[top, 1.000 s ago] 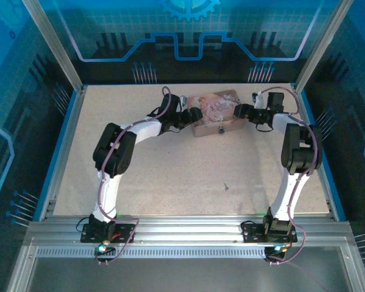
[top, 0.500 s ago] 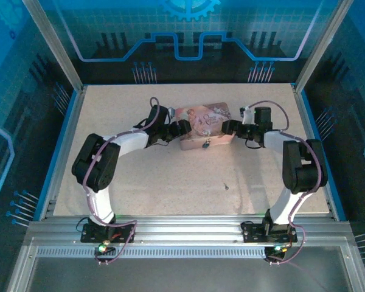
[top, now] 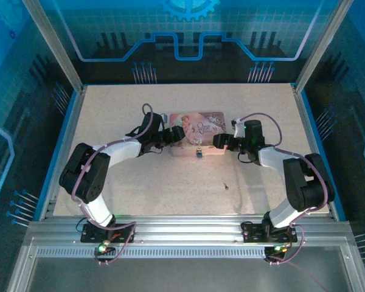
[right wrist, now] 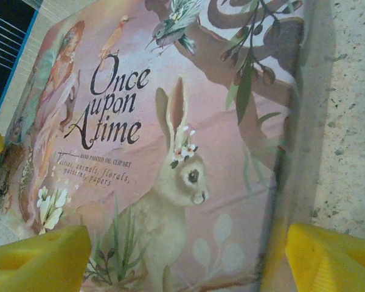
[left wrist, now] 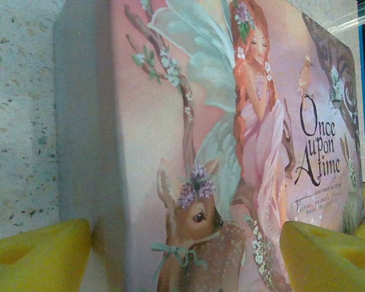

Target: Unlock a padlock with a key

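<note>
Downward, padlock [top: 198, 152] on tin's [top: 198, 124] near face

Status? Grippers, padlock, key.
Both open: left gripper and right gripper at opposite ends of the pink illustrated tin box. Tiny blue padlock on its near wall, not gripped. Slim dark key loose on table.
</note>
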You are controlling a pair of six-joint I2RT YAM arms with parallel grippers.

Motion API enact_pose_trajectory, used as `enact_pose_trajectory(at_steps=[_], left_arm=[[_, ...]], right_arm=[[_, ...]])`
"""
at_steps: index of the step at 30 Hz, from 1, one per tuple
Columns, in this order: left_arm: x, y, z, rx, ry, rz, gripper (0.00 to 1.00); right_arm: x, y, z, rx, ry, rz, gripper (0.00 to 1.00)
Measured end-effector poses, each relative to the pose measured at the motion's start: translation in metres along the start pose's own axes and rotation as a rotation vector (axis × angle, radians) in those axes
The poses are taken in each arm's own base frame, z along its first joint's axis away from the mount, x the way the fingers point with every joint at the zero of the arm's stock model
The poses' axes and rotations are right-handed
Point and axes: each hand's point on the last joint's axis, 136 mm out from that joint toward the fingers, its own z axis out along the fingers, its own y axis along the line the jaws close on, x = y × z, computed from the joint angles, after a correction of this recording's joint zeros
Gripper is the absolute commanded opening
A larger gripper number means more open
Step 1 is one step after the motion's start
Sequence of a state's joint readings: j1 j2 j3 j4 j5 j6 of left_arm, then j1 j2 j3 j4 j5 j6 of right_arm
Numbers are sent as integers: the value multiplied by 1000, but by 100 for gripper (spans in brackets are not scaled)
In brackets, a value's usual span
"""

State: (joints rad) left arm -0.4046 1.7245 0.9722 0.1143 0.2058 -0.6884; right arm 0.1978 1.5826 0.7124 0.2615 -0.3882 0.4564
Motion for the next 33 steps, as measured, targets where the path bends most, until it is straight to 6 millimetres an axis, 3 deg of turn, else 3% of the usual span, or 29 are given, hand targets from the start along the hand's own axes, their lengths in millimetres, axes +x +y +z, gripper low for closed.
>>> enact_pose_trajectory(at_steps=[8, 15, 19, 23, 25, 29, 33], left_arm=[[-5, -5, -8, 13, -10, 18, 90], [-26, -14, -42, 40, -85, 38, 93], [-31, -20, -62, 51, -119, 52, 93], [-32, -24, -67, 60, -130, 66, 93], [-25, -22, -72, 67, -132, 63, 92], [11, -14, -97, 74, -106, 34, 92], [29, -20, -106, 105, -94, 25, 92]], right_arm=[[15, -3, -2, 56, 49, 23, 99], [6, -2, -35, 154, 14, 12, 100], [8, 2, -55, 191, 15, 7, 94], [15, -2, -60, 217, 42, 19, 87], [32, 0, -66, 263, 95, 18, 86], [79, 37, -84, 232, 206, -16, 81], [118, 33, -94, 282, 284, 35, 81]])
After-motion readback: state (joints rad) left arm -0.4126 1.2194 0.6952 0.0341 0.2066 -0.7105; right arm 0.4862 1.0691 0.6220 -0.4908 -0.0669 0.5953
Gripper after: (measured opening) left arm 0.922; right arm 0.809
